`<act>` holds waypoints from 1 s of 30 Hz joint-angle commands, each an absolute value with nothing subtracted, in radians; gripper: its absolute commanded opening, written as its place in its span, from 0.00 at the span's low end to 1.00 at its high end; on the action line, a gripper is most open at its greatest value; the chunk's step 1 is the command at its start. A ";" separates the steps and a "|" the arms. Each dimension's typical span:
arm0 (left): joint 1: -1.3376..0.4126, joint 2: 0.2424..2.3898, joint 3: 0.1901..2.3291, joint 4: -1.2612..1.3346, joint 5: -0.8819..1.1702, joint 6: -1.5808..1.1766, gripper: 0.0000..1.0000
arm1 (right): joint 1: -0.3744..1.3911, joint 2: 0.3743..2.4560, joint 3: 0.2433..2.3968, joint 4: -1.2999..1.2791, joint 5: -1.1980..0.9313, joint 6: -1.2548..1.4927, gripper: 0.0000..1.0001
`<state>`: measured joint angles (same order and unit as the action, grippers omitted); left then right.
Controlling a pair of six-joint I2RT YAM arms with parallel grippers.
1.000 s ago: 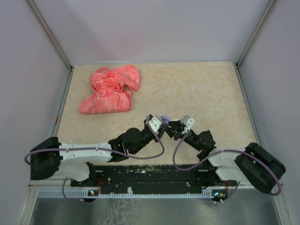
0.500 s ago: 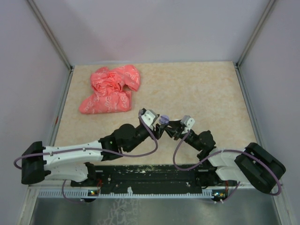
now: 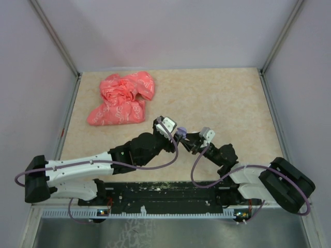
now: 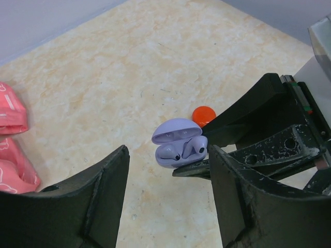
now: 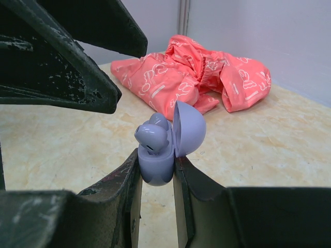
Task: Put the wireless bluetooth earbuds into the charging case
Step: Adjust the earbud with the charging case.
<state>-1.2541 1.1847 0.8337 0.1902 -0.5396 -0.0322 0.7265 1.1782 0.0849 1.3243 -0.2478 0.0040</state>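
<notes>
Risk of snapping the lid (image 5: 189, 128) down on the pale purple earbuds (image 4: 178, 151), lodged in the charging case (image 5: 155, 166) yet standing proud, if pressed crookedly; may also twist out of so narrow a pinch; nipped at the base by the right gripper (image 5: 156, 178), closed on it; spread wide and empty at the left gripper (image 4: 166, 157), poised just above

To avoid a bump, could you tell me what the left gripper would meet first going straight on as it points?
Probably the open purple charging case, held by the right gripper, which lies straight ahead between the spread fingers of the left gripper, though depth is hard to judge.
</notes>
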 commanded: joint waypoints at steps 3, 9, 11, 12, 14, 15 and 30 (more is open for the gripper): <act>-1.250 1.222 0.949 0.128 -0.517 -0.106 0.67 | 0.733 1.178 0.113 1.399 -0.252 0.019 0.00; -1.251 1.315 1.037 0.020 -0.587 -0.161 0.66 | 0.733 1.181 0.112 1.402 -0.253 0.021 0.00; -1.251 1.327 1.051 0.002 -0.610 -0.170 0.63 | 0.734 1.180 0.112 1.401 -0.253 0.021 0.00; -1.250 1.330 1.055 -0.004 -0.614 -0.173 0.60 | 0.733 1.181 0.112 1.401 -0.253 0.021 0.00; -1.251 1.333 1.061 -0.015 -0.615 -0.181 0.55 | 0.733 1.183 0.112 1.402 -0.252 0.021 0.00; -1.251 1.333 1.061 -0.021 -0.614 -0.185 0.54 | 0.733 1.184 0.113 1.402 -0.253 0.023 0.00; -1.252 1.364 1.075 -0.016 -0.572 -0.206 0.52 | 0.734 1.198 0.115 1.411 -0.259 0.029 0.00</act>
